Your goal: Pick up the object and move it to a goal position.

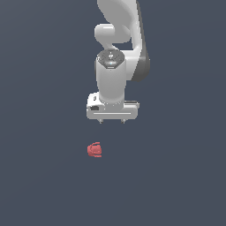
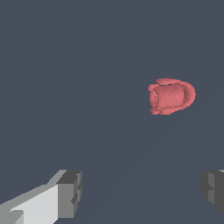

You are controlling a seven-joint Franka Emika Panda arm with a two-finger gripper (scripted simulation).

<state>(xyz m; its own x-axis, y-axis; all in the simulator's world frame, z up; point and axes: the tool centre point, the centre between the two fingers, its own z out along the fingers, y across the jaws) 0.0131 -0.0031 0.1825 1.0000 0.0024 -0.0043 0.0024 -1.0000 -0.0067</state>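
Observation:
The object (image 1: 94,150) is a small red lumpy thing lying on the dark grey floor, lower in the exterior view than the arm and a little toward that view's left. The white gripper (image 1: 112,120) hangs above the floor, apart from the object, with only short finger stubs showing under its wide body. In the wrist view the object (image 2: 171,96) lies beyond the fingers, nearer the right-hand finger. The gripper (image 2: 142,190) is open: its two grey fingertips (image 2: 70,193) stand wide apart with nothing between them.
Only the flat dark grey floor (image 1: 176,185) surrounds the arm and the object. No other objects, containers or edges show in either view.

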